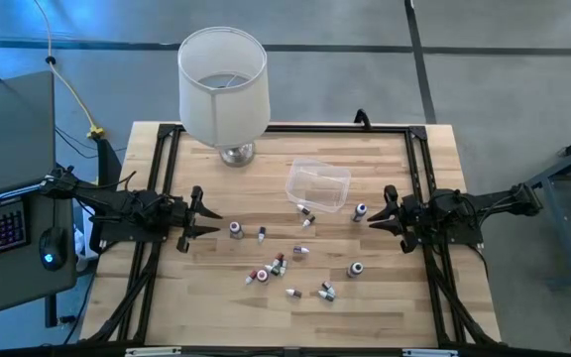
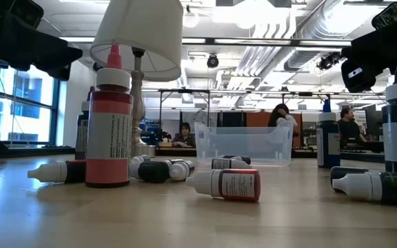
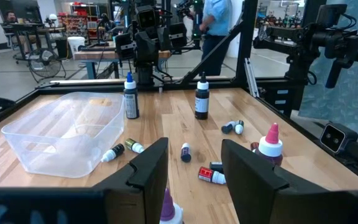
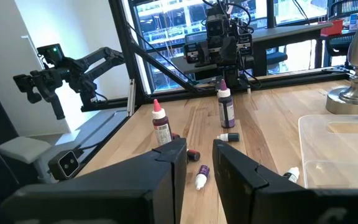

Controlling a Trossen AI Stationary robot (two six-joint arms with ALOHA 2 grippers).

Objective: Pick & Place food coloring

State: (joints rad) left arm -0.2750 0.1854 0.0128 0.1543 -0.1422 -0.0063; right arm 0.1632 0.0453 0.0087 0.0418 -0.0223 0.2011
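Both arms wait clear of the scattered bottles [image 1: 278, 266]: left end effector [image 1: 209, 220] open at nine o'clock, right end effector [image 1: 373, 215] narrowly parted and empty at three.

high: overhead, straight down | low: tabletop level, close to bottles [image 2: 109, 124] | wrists: facing each other

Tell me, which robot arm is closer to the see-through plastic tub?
Right. The right end effector sits just beside the clear tub, close to its near corner. The left end effector waits across the table, with scattered food coloring bottles between the arms.
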